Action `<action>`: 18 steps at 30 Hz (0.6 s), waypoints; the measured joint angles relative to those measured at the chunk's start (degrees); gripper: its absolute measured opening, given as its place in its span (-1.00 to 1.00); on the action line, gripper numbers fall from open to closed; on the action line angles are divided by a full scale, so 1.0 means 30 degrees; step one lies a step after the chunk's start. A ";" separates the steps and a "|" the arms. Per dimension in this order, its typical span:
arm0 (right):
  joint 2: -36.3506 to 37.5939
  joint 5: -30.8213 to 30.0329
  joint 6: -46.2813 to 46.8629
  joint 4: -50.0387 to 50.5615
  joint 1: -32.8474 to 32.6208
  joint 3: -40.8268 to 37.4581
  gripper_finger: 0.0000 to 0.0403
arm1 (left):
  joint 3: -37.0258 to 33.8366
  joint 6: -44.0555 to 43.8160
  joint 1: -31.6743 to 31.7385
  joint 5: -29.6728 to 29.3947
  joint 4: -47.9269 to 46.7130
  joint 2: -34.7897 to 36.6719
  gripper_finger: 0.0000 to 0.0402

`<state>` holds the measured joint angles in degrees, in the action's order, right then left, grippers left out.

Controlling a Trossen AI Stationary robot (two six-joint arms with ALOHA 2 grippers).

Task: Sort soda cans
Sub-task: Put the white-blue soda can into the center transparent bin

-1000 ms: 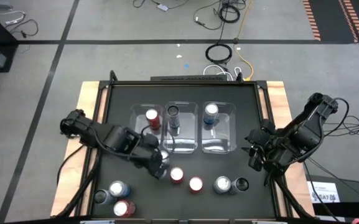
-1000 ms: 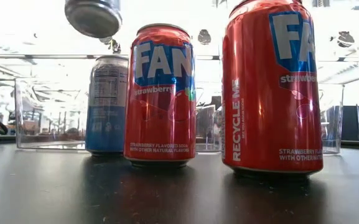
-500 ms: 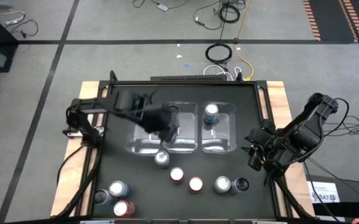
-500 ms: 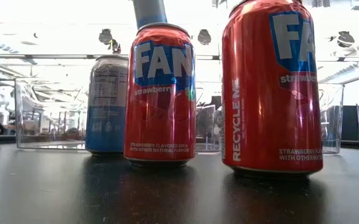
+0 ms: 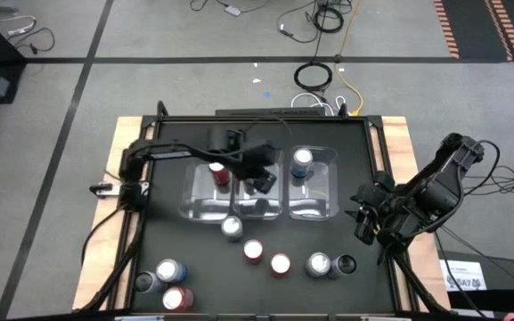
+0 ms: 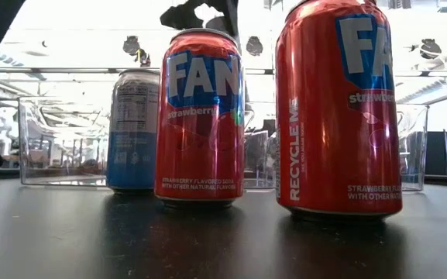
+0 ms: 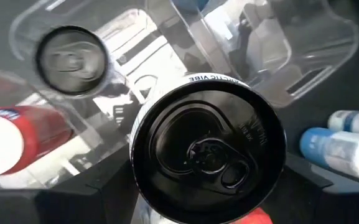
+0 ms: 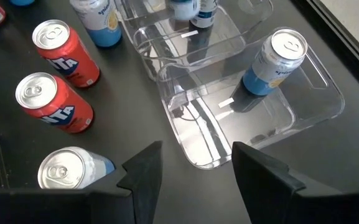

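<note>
Three clear bins stand in a row at the table's middle: the left bin [image 5: 205, 183] holds a red can [image 5: 219, 172], the right bin [image 5: 314, 187] a silver-blue can [image 5: 303, 160]. My left gripper [image 5: 262, 178] hangs over the middle bin [image 5: 258, 207], shut on a dark can whose black top [image 7: 207, 152] fills the left wrist view. Below it in that bin stands another dark can [image 7: 71, 59]. Several more cans stand on the table nearer the front. My right gripper [image 8: 195, 171] waits open above the table's right side, holding nothing. My left gripper holds the dark can from above, pointing steeply down. The can's own top [image 7: 207, 152] faces the wrist camera and hides the fingers, so which part they are on cannot be told. The can hangs lifted clear above the middle bin, roughly upright.
In front of the bins stand a silver-topped can [image 5: 231, 228], two red cans [image 5: 253, 251] [image 5: 280, 264], a silver-blue can [image 5: 317, 265] and a dark can [image 5: 346, 264]. Three more cans [image 5: 167, 270] cluster at the front left. A raised rim [image 5: 265, 119] borders the black table.
My left gripper has carried the dark can from above the loose cans near the table's front toward the far edge and to the right. It now hangs over the middle bin, with the can still lifted clear.
</note>
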<state>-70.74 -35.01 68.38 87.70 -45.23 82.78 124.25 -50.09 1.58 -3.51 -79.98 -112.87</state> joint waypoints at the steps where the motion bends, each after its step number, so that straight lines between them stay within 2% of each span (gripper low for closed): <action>1: 0.0000 0.0001 0.0007 0.0001 0.0006 0.0000 -0.08 | 0.0007 0.0006 0.0019 0.0006 0.0111 -0.0313 0.39; 9: 0.0000 0.0009 0.0000 0.0001 0.0006 0.0000 -0.08 | -0.0008 0.0481 0.0548 0.0007 0.1297 -0.2737 0.39; 18: -0.0005 0.0060 -0.0019 0.0133 0.0005 0.0000 -0.08 | -0.0008 0.0481 0.1777 -0.0115 0.3188 -0.3538 0.41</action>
<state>-70.76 -34.83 68.32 88.10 -45.22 82.78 124.22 -48.64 6.91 -3.85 -70.41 -123.48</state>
